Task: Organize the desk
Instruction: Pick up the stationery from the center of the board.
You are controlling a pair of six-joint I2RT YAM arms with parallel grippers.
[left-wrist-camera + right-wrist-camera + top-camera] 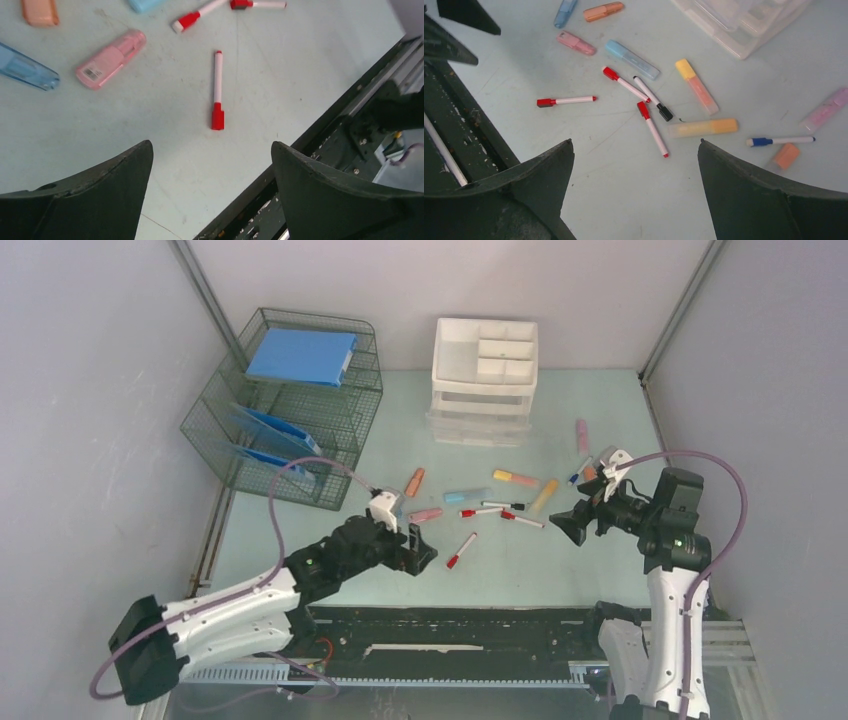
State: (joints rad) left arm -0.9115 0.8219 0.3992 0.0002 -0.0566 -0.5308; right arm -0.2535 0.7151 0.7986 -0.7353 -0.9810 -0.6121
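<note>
Currently my left gripper (pixel 426 558), spread wide and empty, hovers at lower centre near a red-capped marker (pixel 460 551); my right gripper (pixel 566 527), likewise released, hangs centre-right above the desk (pixel 520 570).

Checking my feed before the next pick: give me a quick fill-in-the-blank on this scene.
On the desk, the lone marker nearest the left end effector has a ___ cap. The folder atop the wire rack is ___. The right end effector holds ___.
Missing: red; blue; nothing.
</note>
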